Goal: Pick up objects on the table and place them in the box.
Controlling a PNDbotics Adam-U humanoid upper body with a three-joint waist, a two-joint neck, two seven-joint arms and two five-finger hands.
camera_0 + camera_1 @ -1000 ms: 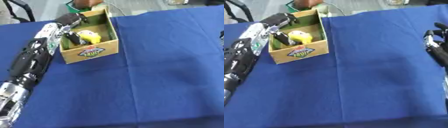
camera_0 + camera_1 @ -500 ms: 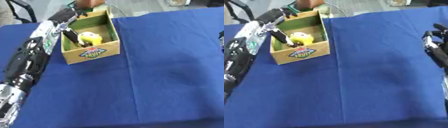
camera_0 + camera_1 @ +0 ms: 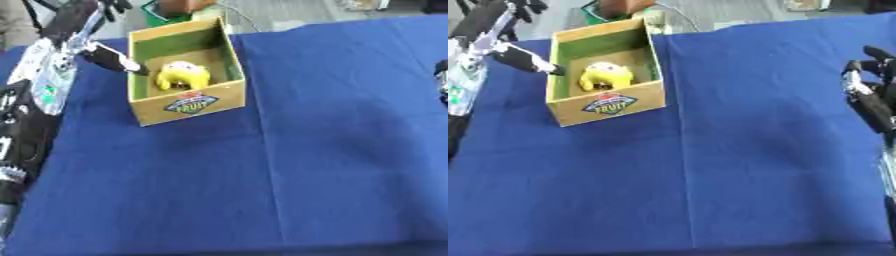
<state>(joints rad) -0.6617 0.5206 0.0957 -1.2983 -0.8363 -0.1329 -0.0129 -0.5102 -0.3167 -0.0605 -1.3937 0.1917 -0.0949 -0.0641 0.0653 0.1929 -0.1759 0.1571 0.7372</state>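
Left hand [image 3: 83,22]: positioned at the upper left, beside the left wall of the box [image 3: 186,102]. The fingers are straight and spread toward the top edge of the view. The thumb extends down and to the right, with its tip at the rim of the left wall of the box. The hand holds nothing. The left arm [image 3: 35,107] runs from the lower left corner up along the left edge, over the cloth.

Box: an open cardboard carton with a green inner lining and a printed label on its near face. It stands on the blue cloth [image 3: 306,150] at the upper left and is turned slightly askew to the table edges.

Task object: a yellow object [image 3: 181,75] lies on the floor of the box, near the middle, closer to the near wall than to the far wall. Its form is rounded; it appears to be a soft toy or a fruit shape, but the view does not settle which.

Right hand [image 3: 870,95]: located at the right edge, well apart from the box, above the cloth. The fingers point upward and are relaxed, not closed on anything.
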